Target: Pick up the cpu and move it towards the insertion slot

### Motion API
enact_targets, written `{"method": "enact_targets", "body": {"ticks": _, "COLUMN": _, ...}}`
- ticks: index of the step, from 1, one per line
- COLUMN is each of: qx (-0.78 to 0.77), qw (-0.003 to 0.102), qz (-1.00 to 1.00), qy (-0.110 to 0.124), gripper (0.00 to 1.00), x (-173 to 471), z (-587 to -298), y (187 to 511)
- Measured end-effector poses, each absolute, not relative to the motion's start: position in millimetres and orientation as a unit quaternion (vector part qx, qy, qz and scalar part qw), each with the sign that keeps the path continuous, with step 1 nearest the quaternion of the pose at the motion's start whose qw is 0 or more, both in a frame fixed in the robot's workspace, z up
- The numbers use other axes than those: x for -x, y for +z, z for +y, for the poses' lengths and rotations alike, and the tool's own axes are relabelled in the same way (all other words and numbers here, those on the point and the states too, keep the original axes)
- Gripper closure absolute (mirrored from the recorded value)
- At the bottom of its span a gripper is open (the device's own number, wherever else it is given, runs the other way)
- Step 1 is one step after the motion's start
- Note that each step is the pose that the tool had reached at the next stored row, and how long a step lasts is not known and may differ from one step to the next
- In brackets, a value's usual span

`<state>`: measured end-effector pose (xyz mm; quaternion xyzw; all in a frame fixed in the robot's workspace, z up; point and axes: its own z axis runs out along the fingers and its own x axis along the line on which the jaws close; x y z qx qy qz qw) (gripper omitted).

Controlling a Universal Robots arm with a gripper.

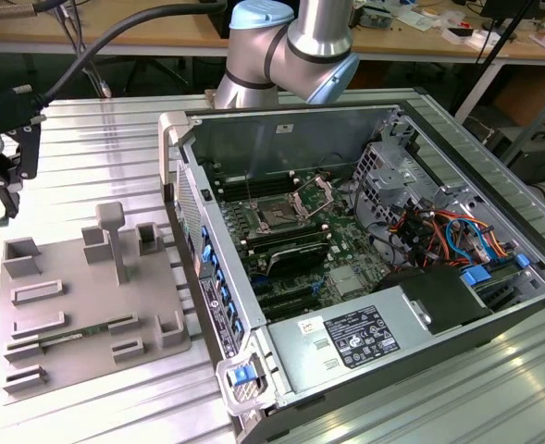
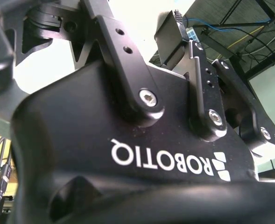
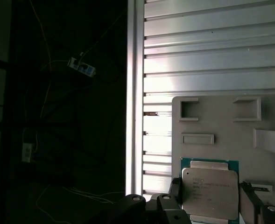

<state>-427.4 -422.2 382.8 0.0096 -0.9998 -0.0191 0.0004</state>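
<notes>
The cpu (image 3: 209, 192), a flat square chip with a silvery top and a thin green rim, sits between my gripper's (image 3: 211, 198) two dark fingers (image 3: 174, 190), which press on its opposite edges. Below it lies the grey plastic tray (image 3: 221, 119), close to the table's edge. In the exterior view my gripper (image 1: 4, 180) hangs at the far left, above the tray's (image 1: 68, 305) far corner. The insertion slot (image 1: 277, 217) is well off to the exterior view's right, inside the open computer case, with a dark centre and its silver bracket (image 1: 314, 192) hinged up. The second wrist view shows the gripper's black body (image 2: 128, 154).
The case's upright side wall (image 1: 193, 231) stands between the tray and the motherboard. Raised blocks (image 1: 110, 227) stick up from the tray. Black memory slots (image 1: 291, 254), cables (image 1: 439, 231) and a power supply (image 1: 365, 338) crowd the case. The ribbed aluminium table (image 3: 212, 46) ends just beside the gripper.
</notes>
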Motion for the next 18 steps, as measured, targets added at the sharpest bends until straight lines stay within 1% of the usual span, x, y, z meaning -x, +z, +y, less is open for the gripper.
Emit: {"method": "enact_targets", "body": {"ticks": 18, "qx": -0.010, "qw": 0.000, "qz": -1.000, "qy": -0.019, "gripper": 0.45, "x": 427.4, "z": -422.2, "y": 390.6}}
